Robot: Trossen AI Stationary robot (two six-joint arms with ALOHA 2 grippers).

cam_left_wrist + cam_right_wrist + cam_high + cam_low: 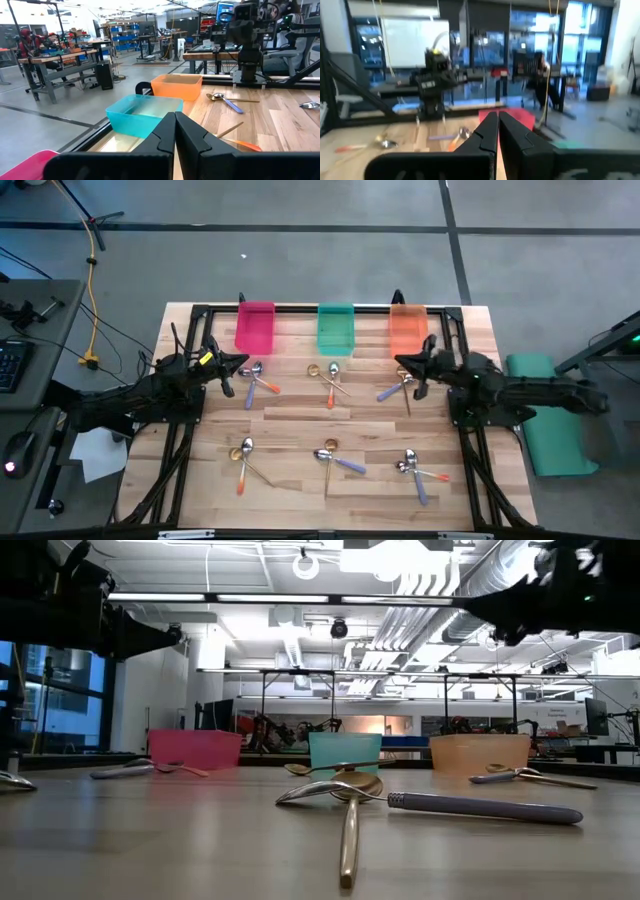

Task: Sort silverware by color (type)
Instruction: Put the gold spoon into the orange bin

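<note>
Spoons lie flat on the wooden table in six small clusters: three in a far row [258, 378], [329, 378], [398, 388] and three in a near row [245, 457], [337, 458], [415, 467]. They have purple or orange handles, or are all gold. In the low view a gold spoon [347, 802] and a purple-handled spoon [480, 808] lie crossed. My left gripper [243, 363] [175, 131] hovers shut near the far-left cluster. My right gripper [401, 363] [498, 129] hovers shut near the far-right cluster.
Three translucent bins stand along the table's far edge: pink [255, 328], teal [335, 328], orange [408, 330]. A black frame [300, 308] borders the table. Bare wood lies between the two rows of spoons. A teal object [545, 415] sits off the table's right side.
</note>
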